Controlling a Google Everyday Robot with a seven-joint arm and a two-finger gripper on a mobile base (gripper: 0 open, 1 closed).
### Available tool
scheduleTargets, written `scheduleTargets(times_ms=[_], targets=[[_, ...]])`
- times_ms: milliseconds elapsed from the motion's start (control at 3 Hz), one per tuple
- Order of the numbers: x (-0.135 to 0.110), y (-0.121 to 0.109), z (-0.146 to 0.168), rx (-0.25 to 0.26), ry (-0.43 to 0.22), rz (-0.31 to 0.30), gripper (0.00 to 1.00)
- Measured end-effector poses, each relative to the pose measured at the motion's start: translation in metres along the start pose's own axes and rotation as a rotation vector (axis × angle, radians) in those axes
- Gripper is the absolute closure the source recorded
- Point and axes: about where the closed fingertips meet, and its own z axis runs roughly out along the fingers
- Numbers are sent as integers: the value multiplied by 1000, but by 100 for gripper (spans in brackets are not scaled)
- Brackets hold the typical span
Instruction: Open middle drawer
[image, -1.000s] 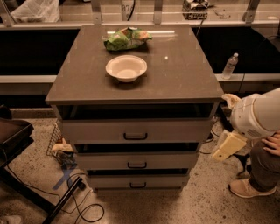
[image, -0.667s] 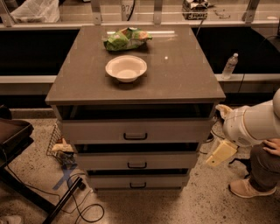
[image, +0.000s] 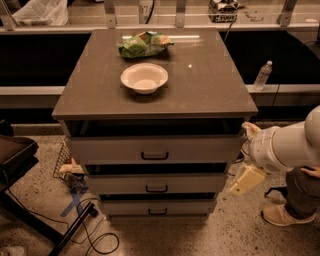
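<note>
Wide light-grey middle drawer (image: 200, 183), small dark bar handle (image: 156, 188) untouched. Cream gripper (image: 246, 180) just right of brown-topped three-drawer cabinet (image: 210, 90), level with that drawer, not touching. It is open.

Matt grey middle drawer (image: 125, 184), smooth cream plastic end effector (image: 246, 179) at its right

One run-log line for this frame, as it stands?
gripper: right of cabinet, level with middle drawer | handle: untouched | top: bowl, green bag
</note>
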Motion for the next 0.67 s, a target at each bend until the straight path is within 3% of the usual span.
scheduleTargets(times_ms=[333, 667], targets=[[2, 28, 42, -18, 0, -33, 0], [24, 49, 102, -57, -5, -20, 0]])
